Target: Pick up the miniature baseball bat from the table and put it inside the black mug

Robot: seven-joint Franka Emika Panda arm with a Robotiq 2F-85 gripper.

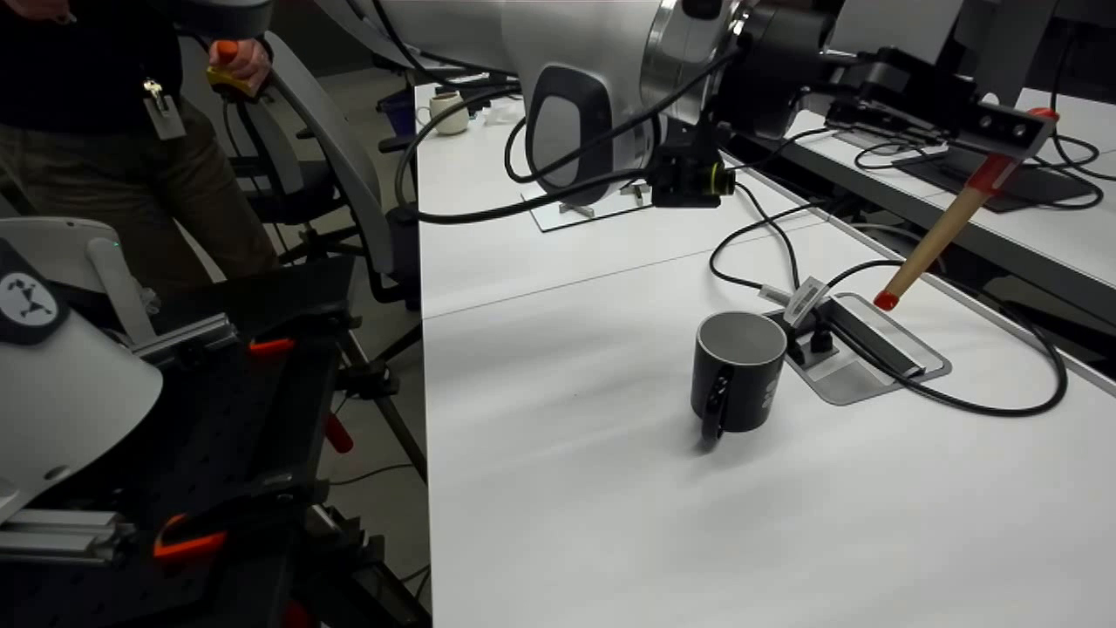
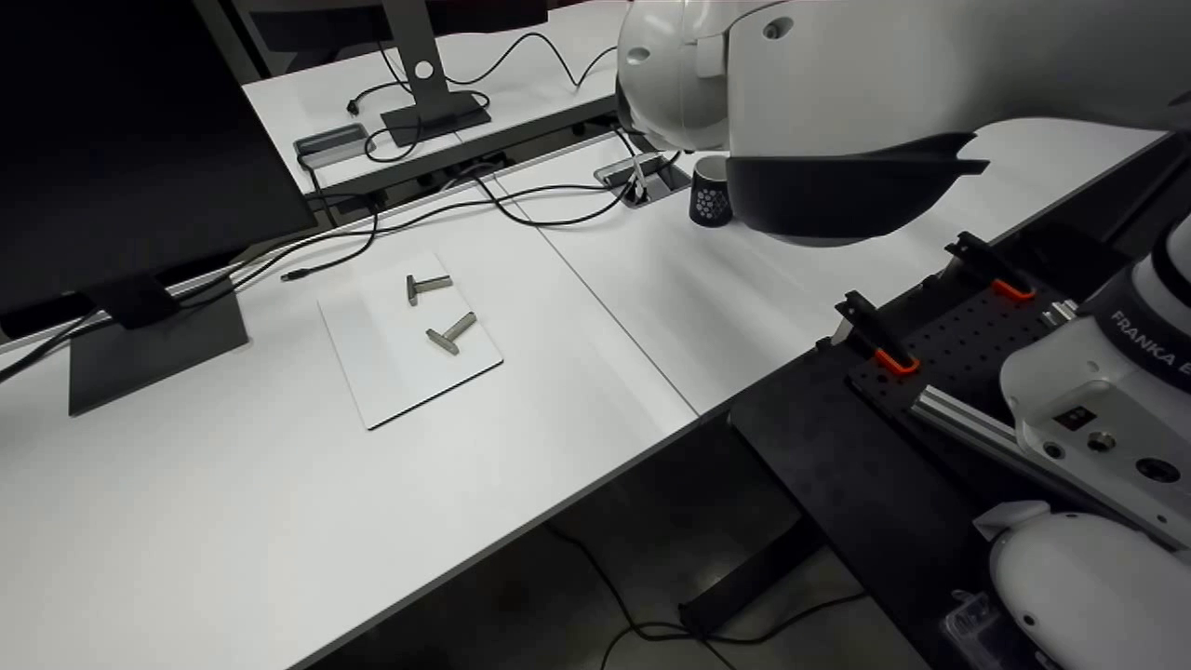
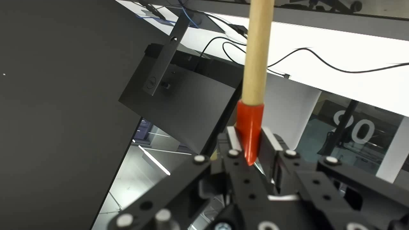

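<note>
Gripper [image 3: 250, 137] near-black, angular links [image 3: 361, 179], pale round screw heads [image 3: 331, 160] around jaws; fingers [image 3: 233, 139] tipped with pale grey edges. Behind jaws, black wrist housing [image 1: 785, 70], then shiny silver collar [image 1: 684, 65]. Back from jaws too, boxy black camera [image 1: 680, 179], yellow ring [image 1: 717, 180] at lens. Farther behind, rounded white arm link [image 1: 575, 35], joint cap [image 1: 571, 131] dark-rimmed, grey oval inside; black cable [image 1: 462, 220] loops along outside. Well apart from jaws, white base [image 2: 1061, 372]; from here I read "FRANKA E" in white on dark band [image 2: 1140, 321].

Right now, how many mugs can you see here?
2: the black mug stands upright on the table, and a cream mug stands farther off, near the top of an exterior view. More may be hidden behind the arm.
</note>
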